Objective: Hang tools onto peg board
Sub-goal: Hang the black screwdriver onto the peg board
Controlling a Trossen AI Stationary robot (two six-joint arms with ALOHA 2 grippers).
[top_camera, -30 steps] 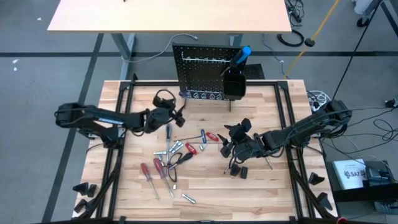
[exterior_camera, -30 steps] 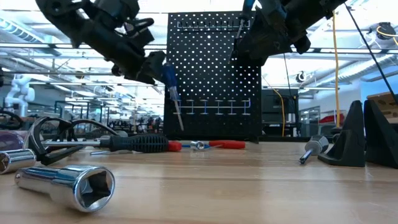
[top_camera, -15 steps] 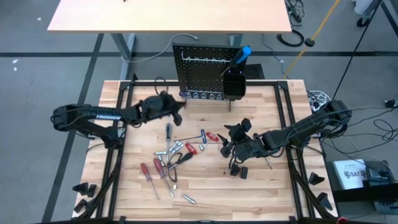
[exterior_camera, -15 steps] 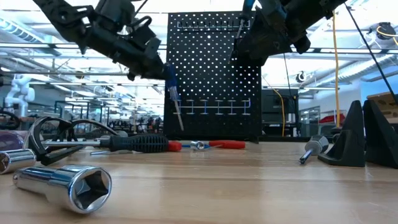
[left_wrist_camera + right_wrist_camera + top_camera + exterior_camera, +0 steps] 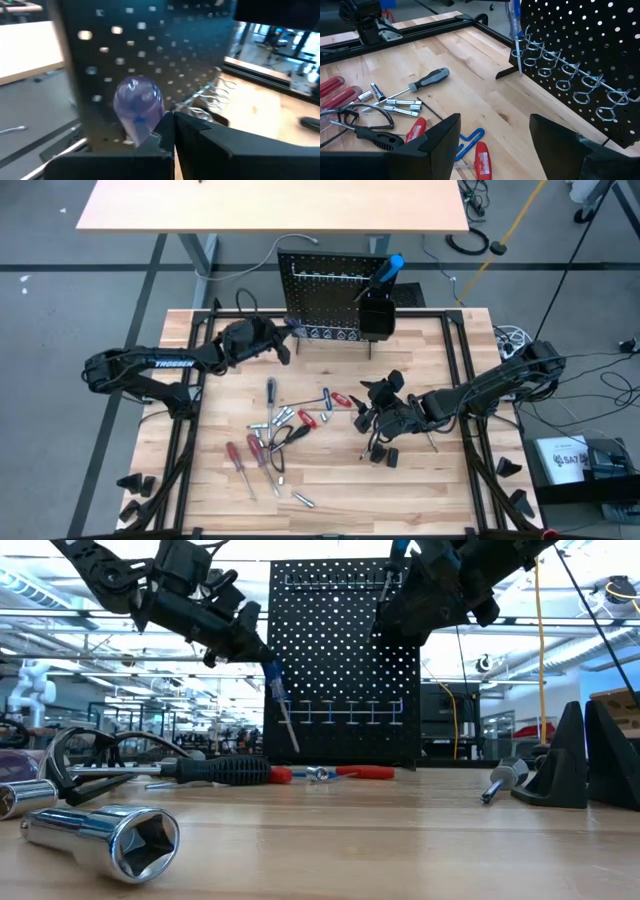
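The black peg board (image 5: 330,290) stands upright at the table's far edge, with a row of silver ring hooks (image 5: 555,75) along its foot. A blue-handled screwdriver (image 5: 276,690) hangs through the leftmost hook, shaft (image 5: 519,55) pointing down. My left gripper (image 5: 172,131) is shut, up against the board's left end, right beside the screwdriver's clear blue handle (image 5: 139,102). My right gripper (image 5: 492,145) stands open above the table's middle right (image 5: 372,408), nothing between its fingers. More tools (image 5: 285,425) lie loose on the table between the arms. My left gripper's shut fingers (image 5: 160,142) stand close against the lower side of the blue handle (image 5: 145,131). I cannot tell whether they touch it. The screwdriver hangs in its hook, not in the gripper.
A black bin (image 5: 375,315) on the board's right holds another blue-handled screwdriver (image 5: 390,268). Red screwdrivers (image 5: 240,455), pliers (image 5: 285,435), sockets (image 5: 100,835) and a grey-handled screwdriver (image 5: 422,80) lie on the table. Black wedge blocks (image 5: 135,485) sit near the corners.
My left gripper has gone toward the table's far edge, up to the peg board's left end, and has shut its fingers on nothing. The blue screwdriver has stayed hanging in its hook.
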